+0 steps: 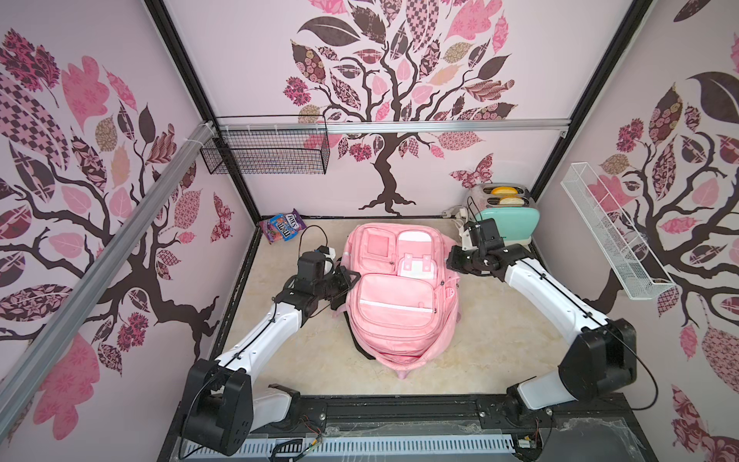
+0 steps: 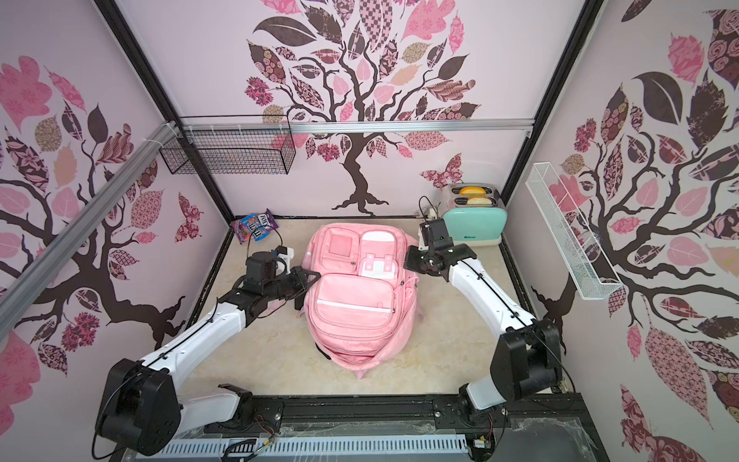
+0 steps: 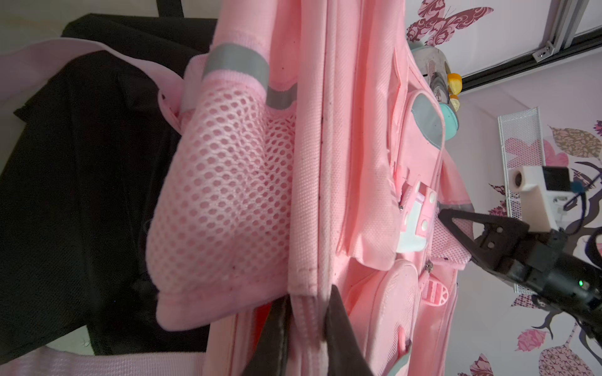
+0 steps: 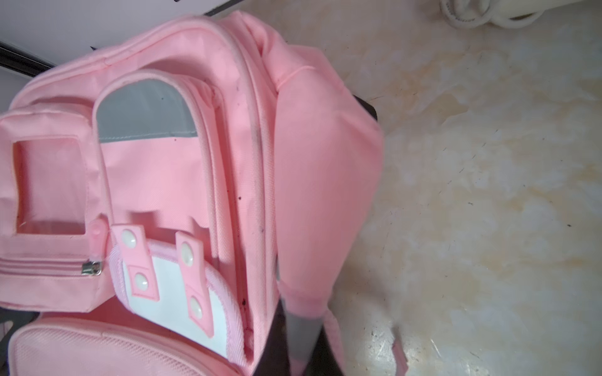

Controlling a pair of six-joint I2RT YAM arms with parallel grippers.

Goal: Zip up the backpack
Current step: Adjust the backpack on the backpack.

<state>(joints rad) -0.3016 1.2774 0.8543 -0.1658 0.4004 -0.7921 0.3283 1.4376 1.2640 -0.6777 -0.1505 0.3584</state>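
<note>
The light-pink backpack [image 1: 396, 304] [image 2: 352, 304] is held partly raised off the table, front pockets up, and its near end gapes open [image 1: 396, 354]. My left gripper [image 1: 352, 276] [image 2: 314, 276] is at the bag's left side. In the left wrist view it [image 3: 308, 325] is shut on a pink zipper seam below the mesh side pocket [image 3: 224, 195]. At the bag's right side, my right gripper [image 1: 450, 258] [image 2: 408, 256] is shut. In the right wrist view it [image 4: 301, 338] pinches the side pocket's edge with its grey strip [image 4: 301, 325].
A teal toaster [image 1: 508, 224] and a white power strip [image 1: 458, 214] stand at the back right, close behind my right arm. A candy bag [image 1: 282, 226] lies at the back left. Wire baskets hang on the back wall [image 1: 268, 150] and right wall [image 1: 616, 232]. Black fabric [image 3: 81, 195] lies under the bag.
</note>
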